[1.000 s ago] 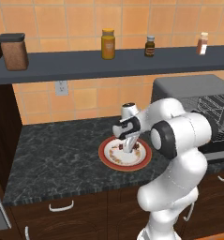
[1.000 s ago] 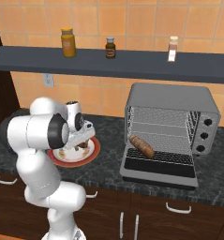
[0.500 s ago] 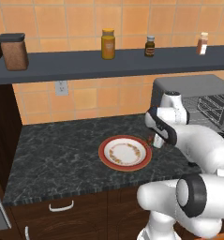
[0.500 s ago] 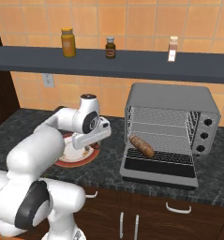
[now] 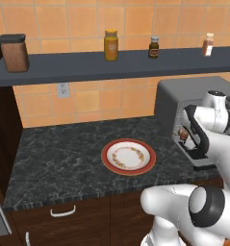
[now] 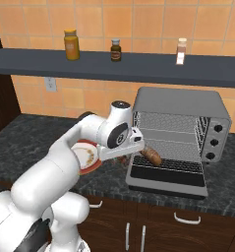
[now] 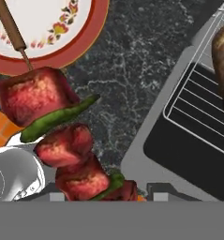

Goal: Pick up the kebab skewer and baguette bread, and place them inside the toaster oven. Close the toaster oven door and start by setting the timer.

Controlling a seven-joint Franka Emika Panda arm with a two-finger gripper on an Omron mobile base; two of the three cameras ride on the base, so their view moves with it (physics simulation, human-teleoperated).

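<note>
Closest to the hand camera, the kebab skewer (image 7: 62,136) runs from about eleven o'clock down to six, red meat chunks and green pepper strips threaded along its stick; the gripper (image 6: 126,158) is clamped on its lower end. From the right base view the skewer (image 6: 123,159) hangs just under the hand, above the dark counter (image 6: 20,142) between the plate and the oven.

Just behind it at ten o'clock sits the red-rimmed plate (image 7: 80,33), bare of food. In the left base view the plate (image 5: 128,157) lies on the counter with the hand off at its three o'clock.

At three o'clock of the hand view the toaster oven door (image 7: 179,154) lies folded down flat, its dark glass facing up. The baguette bread (image 6: 151,157) rests on the wire rack at the mouth of the toaster oven (image 6: 180,106).

Farthest back, a shelf (image 6: 114,66) carries jars and bottles.
</note>
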